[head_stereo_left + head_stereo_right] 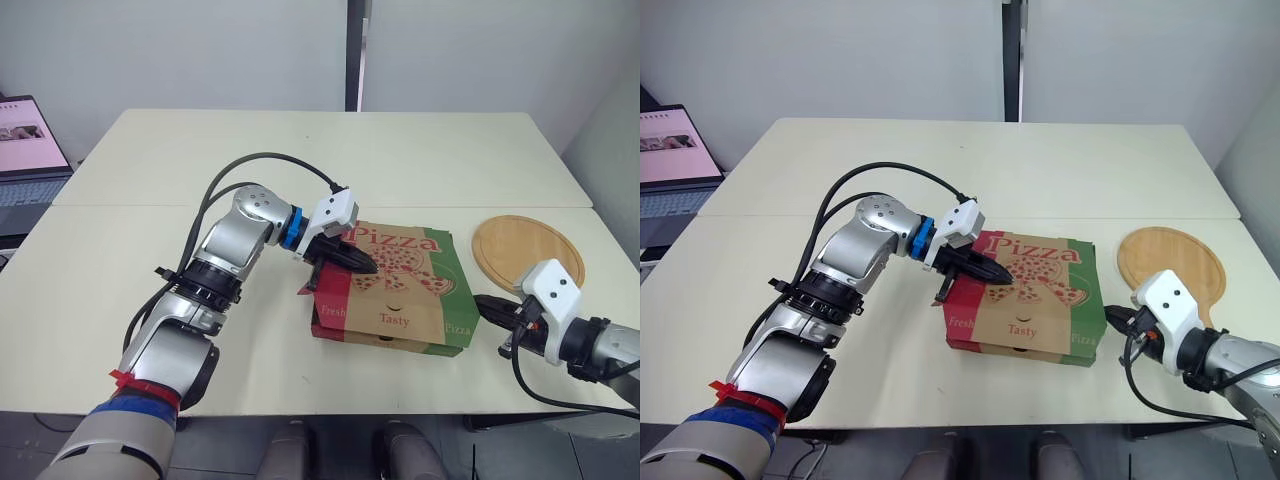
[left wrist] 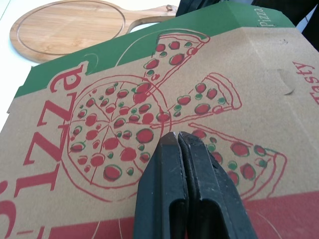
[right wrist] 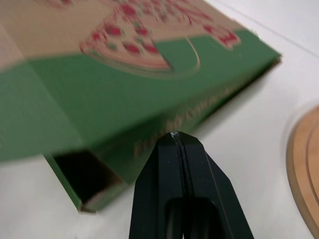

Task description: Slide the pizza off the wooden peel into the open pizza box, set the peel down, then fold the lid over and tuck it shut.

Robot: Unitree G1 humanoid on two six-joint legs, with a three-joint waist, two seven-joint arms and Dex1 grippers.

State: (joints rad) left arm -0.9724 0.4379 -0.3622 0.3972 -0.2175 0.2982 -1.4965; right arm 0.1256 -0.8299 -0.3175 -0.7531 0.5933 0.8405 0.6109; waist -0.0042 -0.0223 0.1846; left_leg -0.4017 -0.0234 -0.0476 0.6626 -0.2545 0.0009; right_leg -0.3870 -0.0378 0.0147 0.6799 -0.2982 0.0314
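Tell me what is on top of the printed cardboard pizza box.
The left gripper, shut, rests on the lid of the printed cardboard pizza box. The lid hides whatever is inside.

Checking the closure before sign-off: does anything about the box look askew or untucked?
Yes. The lid of the pizza box is not fully tucked: the right wrist view shows a dark gap at its green corner, and a red flap juts out beside the left end effector over the lid.

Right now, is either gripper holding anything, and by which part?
Nothing held. Left gripper is shut, tips on the pizza box lid, apparently pressing it. Right gripper is shut, empty, beside the box's green side.
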